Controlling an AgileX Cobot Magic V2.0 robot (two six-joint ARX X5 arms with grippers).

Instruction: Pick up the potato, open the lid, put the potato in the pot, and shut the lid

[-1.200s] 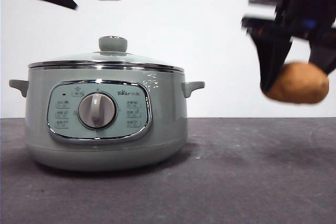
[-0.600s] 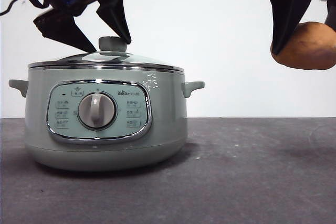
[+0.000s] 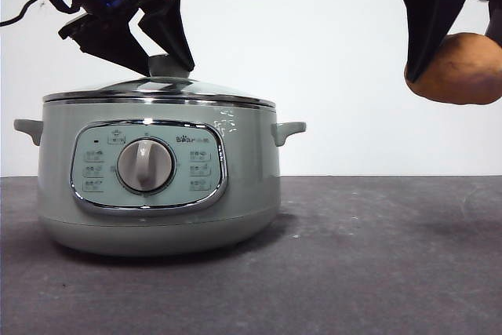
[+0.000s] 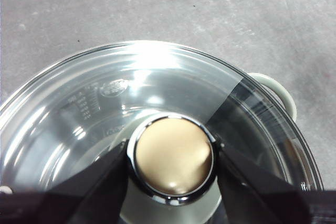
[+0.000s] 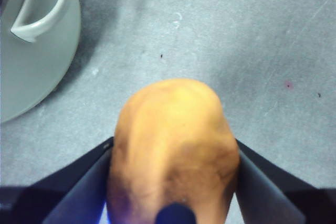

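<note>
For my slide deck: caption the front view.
Left gripper straddles the lid knob on the closed pot while right gripper holds the potato aloft beside it.

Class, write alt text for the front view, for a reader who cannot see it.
A sage-green pot stands on a dark table with its glass lid on; the left gripper straddles the lid's knob. At upper right, the right gripper holds a potato in the air.

A bare test bench: grey tabletop [image 3: 376, 256], blank white wall [image 3: 314, 37], lone cooker [image 3: 157, 186].
</note>
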